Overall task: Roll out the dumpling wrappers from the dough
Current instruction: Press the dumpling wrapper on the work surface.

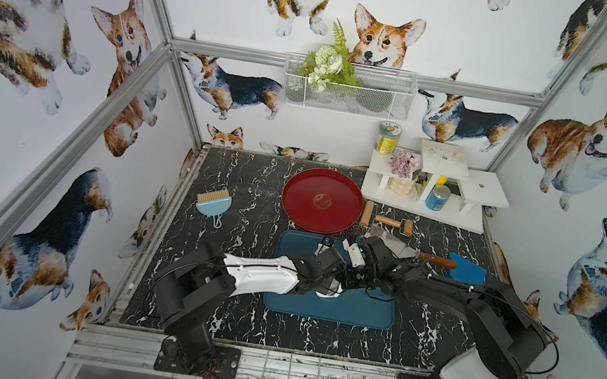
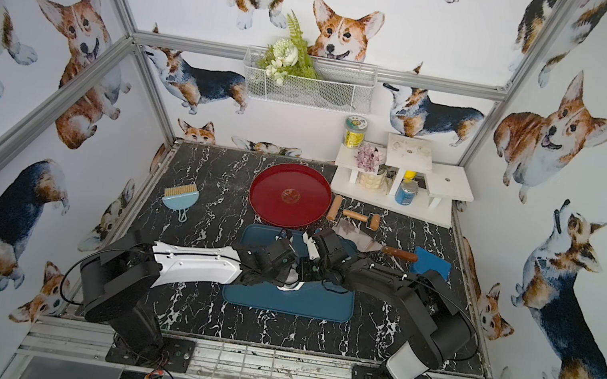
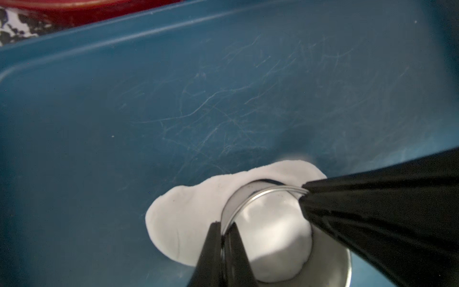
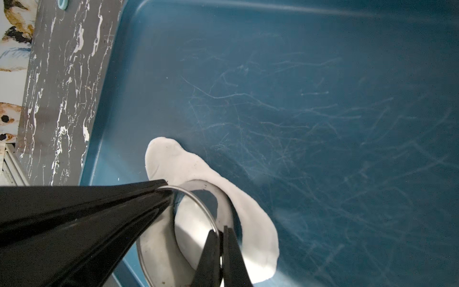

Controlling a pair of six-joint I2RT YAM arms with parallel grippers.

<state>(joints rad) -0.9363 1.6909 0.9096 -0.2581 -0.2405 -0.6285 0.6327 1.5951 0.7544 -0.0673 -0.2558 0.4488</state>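
1. Dough (image 3: 188,218): a soft, matte white sheet, flattened, with uneven rounded lobes. It lies on the blue tray (image 1: 364,311), just toward 6 o'clock of the tray's centre.
2. A thin, shiny metal ring cutter (image 3: 260,195) stands on the dough, and one lobe spreads outside it.
3. The left gripper (image 3: 221,227) and the right gripper (image 4: 221,229) each pinch the ring's rim, jaws narrow, at separate spots.
4. The tray floor is smooth and scratched with a low raised edge, and bare toward 3 and 9 o'clock. The red plate (image 1: 298,206) sits just beside it at 12 o'clock.

Black left arm (image 1: 193,280) and right arm (image 1: 444,291), white shells, thin cables.
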